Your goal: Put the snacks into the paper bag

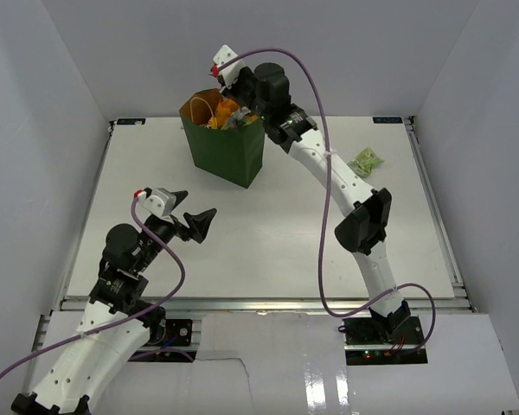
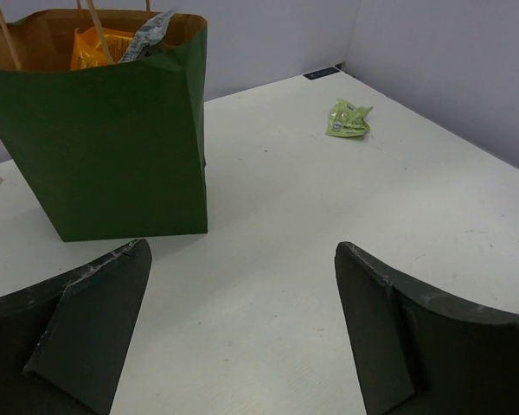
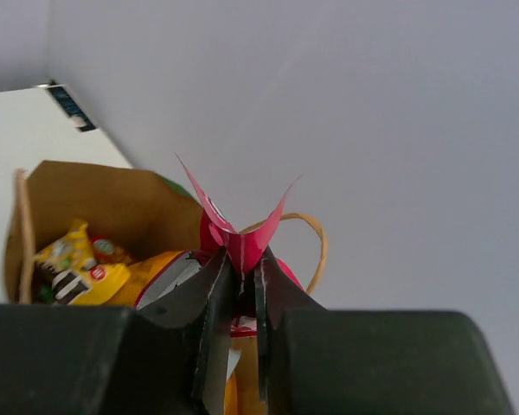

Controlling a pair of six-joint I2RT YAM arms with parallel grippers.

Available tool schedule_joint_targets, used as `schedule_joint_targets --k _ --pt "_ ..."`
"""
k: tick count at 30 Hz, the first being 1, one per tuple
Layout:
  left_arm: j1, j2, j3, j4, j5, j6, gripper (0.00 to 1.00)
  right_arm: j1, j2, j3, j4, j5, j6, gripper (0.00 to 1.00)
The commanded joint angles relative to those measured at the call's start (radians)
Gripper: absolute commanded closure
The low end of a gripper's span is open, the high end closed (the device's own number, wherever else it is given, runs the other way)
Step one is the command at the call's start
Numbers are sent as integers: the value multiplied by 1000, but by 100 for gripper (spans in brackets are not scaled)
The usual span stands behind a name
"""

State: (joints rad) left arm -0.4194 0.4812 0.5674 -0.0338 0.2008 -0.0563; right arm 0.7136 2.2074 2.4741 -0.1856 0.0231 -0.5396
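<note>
The dark green paper bag [image 1: 229, 151] stands upright at the back of the table, and it shows in the left wrist view [image 2: 104, 156] too. Inside it I see an orange bag [image 2: 99, 47], a grey wrapper [image 2: 151, 30] and a yellow packet [image 3: 73, 268]. My right gripper [image 3: 240, 264] is over the bag's open top, shut on a red packet [image 3: 242, 229]. One light-green packet [image 1: 365, 160] lies on the table at the back right, also in the left wrist view [image 2: 348, 119]. My left gripper [image 1: 195, 220] is open and empty, high over the table in front of the bag.
A tan loop handle [image 3: 316, 238] curves up beside the red packet. White enclosure walls [image 1: 467, 104] close in the table on three sides. A black tag [image 2: 322, 73] lies at the table's far edge.
</note>
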Motion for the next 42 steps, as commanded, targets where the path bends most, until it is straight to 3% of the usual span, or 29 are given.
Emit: schedule_joint_targets --k 1,4,7,9,11,12,14,22,27,28,31,34,35,38,42 --pt "11 10 2 -14 -18 13 2 41 54 -53 282 184 -54 91" --pt "13 13 2 -17 -21 15 2 47 75 -56 281 173 -31 88" --pt "14 13 2 -14 -12 15 2 46 81 -85 281 178 -16 75" --pt "14 16 2 -14 -8 15 2 46 71 -107 278 184 -14 59" --pt "14 14 3 -14 2 15 2 44 51 -128 265 181 -10 51" --pt "14 11 5 -15 3 15 2 44 40 -132 259 175 -7 40" --pt "14 7 5 -14 9 15 2 40 6 -136 233 163 9 33" --pt "14 -10 5 -14 31 10 2 -40 -170 -210 28 29 133 25" --pt "14 -29 3 -12 52 4 2 -268 -377 -413 -87 -292 304 11" --pt "14 -30 3 -12 55 4 2 -360 -446 -531 -86 -384 331 8" --pt "14 -38 3 -8 75 -4 2 -503 -543 -770 -68 -454 417 6" --pt "14 -42 3 -5 92 -8 2 -669 -584 -959 29 -338 555 7" --pt "14 -44 5 -5 95 -10 2 -709 -591 -1054 46 -192 593 7" --pt "14 -50 3 -2 100 -13 2 -766 -542 -1130 55 101 714 2" --pt "14 -47 2 -5 97 -11 2 -812 -433 -1127 54 95 848 2"
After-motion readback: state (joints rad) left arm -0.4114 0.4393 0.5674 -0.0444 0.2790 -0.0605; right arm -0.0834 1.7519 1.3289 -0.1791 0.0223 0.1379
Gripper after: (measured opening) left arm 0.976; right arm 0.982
